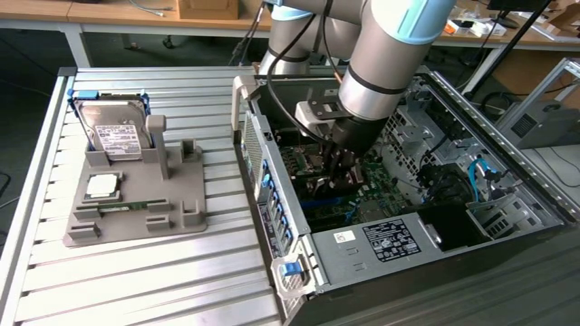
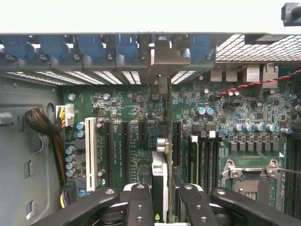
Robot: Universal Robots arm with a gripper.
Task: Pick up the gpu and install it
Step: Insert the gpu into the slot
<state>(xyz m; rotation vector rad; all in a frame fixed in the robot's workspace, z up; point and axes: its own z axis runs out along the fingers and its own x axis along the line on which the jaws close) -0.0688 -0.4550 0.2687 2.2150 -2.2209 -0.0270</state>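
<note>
Inside open computer case point(image 1: 507, 224), claw point(image 2: 162, 200) reaches down over motherboard point(image 2: 136, 113). Claw narrowed on gpu point(image 2: 160, 174), fingers point(image 2: 141, 202) pinching card from both flat sides. Gpu held edge-on, upright, likely so its lower edge can line up with expansion slot point(image 2: 123, 150). Card runs forward from between fingers toward rear bracket openings point(image 2: 117, 75). Seating depth unclear. Hard drive point(image 1: 116, 136) stands in grey holder point(image 1: 136, 204) on counter point(image 1: 136, 285), well apart.
</note>
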